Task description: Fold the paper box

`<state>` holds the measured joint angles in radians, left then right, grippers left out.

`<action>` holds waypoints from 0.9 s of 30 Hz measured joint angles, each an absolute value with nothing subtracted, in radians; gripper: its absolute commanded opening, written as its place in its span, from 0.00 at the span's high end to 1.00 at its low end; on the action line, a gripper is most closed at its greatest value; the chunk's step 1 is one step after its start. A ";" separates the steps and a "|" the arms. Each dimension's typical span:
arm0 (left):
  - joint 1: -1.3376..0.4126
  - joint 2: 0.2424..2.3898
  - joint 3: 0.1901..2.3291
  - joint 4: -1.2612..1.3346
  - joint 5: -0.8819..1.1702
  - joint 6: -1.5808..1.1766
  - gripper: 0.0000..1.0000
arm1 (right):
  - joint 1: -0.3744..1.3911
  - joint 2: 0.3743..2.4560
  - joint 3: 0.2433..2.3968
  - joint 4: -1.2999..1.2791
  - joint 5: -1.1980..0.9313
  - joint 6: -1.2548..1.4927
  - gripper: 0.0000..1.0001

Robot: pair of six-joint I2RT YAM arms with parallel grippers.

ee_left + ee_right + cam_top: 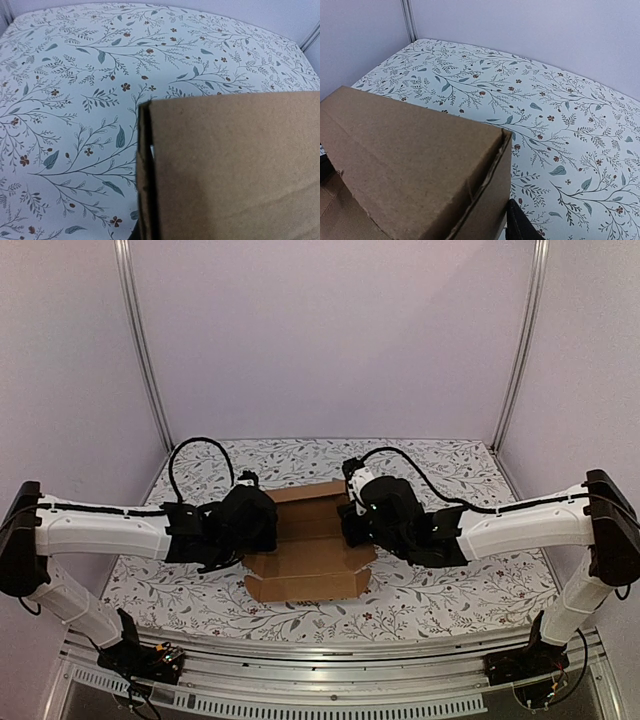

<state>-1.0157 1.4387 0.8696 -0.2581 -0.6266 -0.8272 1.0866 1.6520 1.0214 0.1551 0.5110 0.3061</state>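
Observation:
The paper box (310, 562) is a brown cardboard piece in the middle of the table, partly folded, with its walls raised and a flap lying flat toward the near edge. My left gripper (262, 525) is at its left wall and my right gripper (352, 523) at its right wall. In the left wrist view the paper box (235, 165) fills the lower right and its doubled left wall runs down over my hidden fingers. In the right wrist view the paper box (410, 160) covers one finger, while the other dark finger (520, 225) lies against the outside of the right wall.
The floral tablecloth (440, 590) covers the table around the box. Purple walls with metal posts (145, 360) close in the back and sides. A metal rail (330, 665) runs along the near edge by the arm bases.

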 measured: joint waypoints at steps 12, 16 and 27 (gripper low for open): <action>-1.043 1.494 0.919 -0.339 -0.665 -0.905 1.00 | 1.087 1.715 1.022 0.209 0.593 0.300 0.88; -1.050 1.510 0.942 -0.367 -0.670 -0.931 1.00 | 1.087 1.726 1.026 0.215 0.628 0.300 1.00; -1.056 1.527 0.975 -0.393 -0.673 -0.947 0.86 | 1.088 1.737 1.036 0.231 0.671 0.298 1.00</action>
